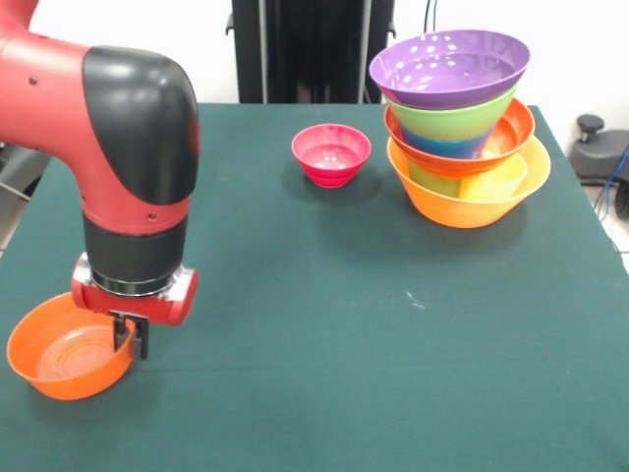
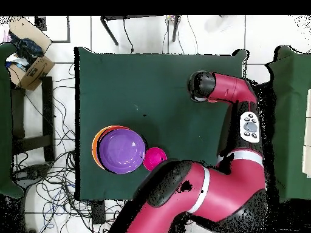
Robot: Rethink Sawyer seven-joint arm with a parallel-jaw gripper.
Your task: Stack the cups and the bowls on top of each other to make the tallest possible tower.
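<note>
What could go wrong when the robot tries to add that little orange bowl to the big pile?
The claw sits at just one side of the small orange bowl's rim, so the bowl might tip or slip out when lifted. The tower already leans: its purple bowl on top sits tilted, so setting another piece on it could knock things off. The tower is also across the table, and the small pink bowl sits near the route, so a low carry may bump it.

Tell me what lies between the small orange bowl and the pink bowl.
Only bare green table between the small orange bowl and the pink bowl, shown in the front view.
</note>
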